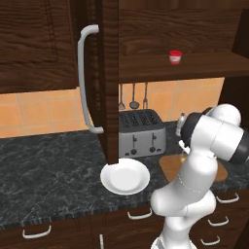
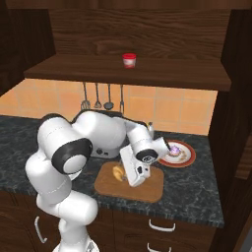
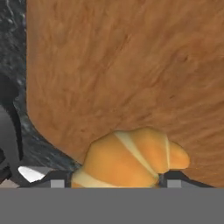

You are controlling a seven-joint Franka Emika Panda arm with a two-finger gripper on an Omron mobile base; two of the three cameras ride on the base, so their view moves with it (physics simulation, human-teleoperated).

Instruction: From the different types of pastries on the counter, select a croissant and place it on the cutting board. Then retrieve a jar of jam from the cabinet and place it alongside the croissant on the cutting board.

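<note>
Jaws stand one on each side of the croissant (image 3: 131, 159), whether clamping it or let go I cannot tell. It lies on the cutting board (image 2: 147, 189) near the left edge, under the gripper (image 3: 114, 178). Beyond the board's right corner sits the purple-topped pastry (image 2: 175, 149) on a red-rimmed plate (image 2: 188, 158). Up on the open cabinet's shelf (image 2: 74, 69) stands the jar of jam (image 2: 129, 60).

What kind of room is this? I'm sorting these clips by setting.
A rendered home kitchen, most likely: a toaster stands on the dark stone counter, utensils hang on the tiled wall, and a croissant lies on a cutting board.
</note>
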